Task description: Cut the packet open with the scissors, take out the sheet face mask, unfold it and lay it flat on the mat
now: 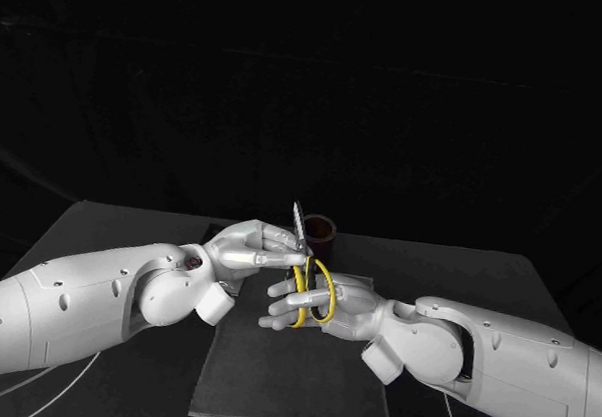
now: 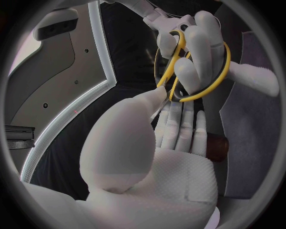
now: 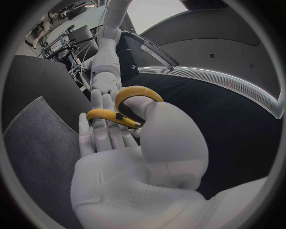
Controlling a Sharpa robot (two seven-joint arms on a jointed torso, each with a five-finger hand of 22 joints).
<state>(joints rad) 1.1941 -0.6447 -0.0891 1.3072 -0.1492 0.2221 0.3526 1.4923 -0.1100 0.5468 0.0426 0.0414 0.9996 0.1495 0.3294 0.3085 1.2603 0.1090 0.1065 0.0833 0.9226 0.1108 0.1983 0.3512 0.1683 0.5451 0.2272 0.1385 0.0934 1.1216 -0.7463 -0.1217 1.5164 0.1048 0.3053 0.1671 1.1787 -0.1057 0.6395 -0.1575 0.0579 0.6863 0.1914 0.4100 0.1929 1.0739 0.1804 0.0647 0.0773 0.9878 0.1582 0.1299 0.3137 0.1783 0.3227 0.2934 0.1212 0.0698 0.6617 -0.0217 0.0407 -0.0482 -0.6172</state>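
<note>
Scissors (image 1: 300, 241) stand nearly upright in the head view, above the far end of the grey mat (image 1: 290, 378), with the blades pointing up and the yellow handle loops below. The left hand (image 1: 256, 249) closes its fingertips on them just under the blades. The right hand (image 1: 332, 307) lies palm up beneath, its fingers hooked through the loops. A dark cup (image 1: 322, 233) stands on the black table (image 1: 124, 240) right behind the blades, which cross in front of it.

From the left wrist, the left hand (image 2: 161, 143) has its fingers stretched out side by side. The thumb tip presses the scissors (image 2: 168, 74) where the yellow handles meet. The blades are hidden behind this hand. The right hand (image 2: 202, 52) grips the loops beyond, curled fingers passing through them. Part of the dark cup (image 2: 218, 148) shows past the little finger, beside the mat (image 2: 253, 138).

From the right wrist, the right hand (image 3: 149, 148) has its thumb bent inside one yellow loop of the scissors (image 3: 134, 89), the other loop lying across its fingers. The left hand (image 3: 106, 78) reaches in just beyond; its grip cannot be made out here. The mat (image 3: 42, 148) lies underneath.
</note>
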